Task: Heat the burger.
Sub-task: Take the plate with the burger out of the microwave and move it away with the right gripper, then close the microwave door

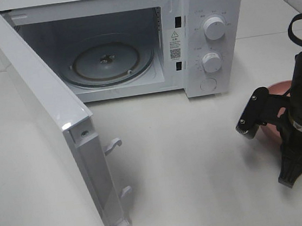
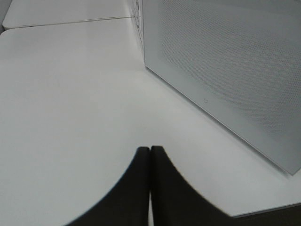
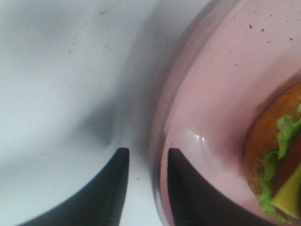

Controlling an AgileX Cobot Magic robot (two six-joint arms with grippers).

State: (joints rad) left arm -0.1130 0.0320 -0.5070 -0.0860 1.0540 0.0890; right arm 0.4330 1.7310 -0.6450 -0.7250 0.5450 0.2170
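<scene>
The right end effector [image 3: 146, 162] is seen released astride the pink plate [image 3: 211, 94] rim, beside the burger [image 3: 277, 160]; the left end effector [image 2: 150, 149] is clenched.

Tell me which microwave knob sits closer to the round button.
The lower knob: it sits directly above the round button, while the upper knob is higher on the panel.
</scene>
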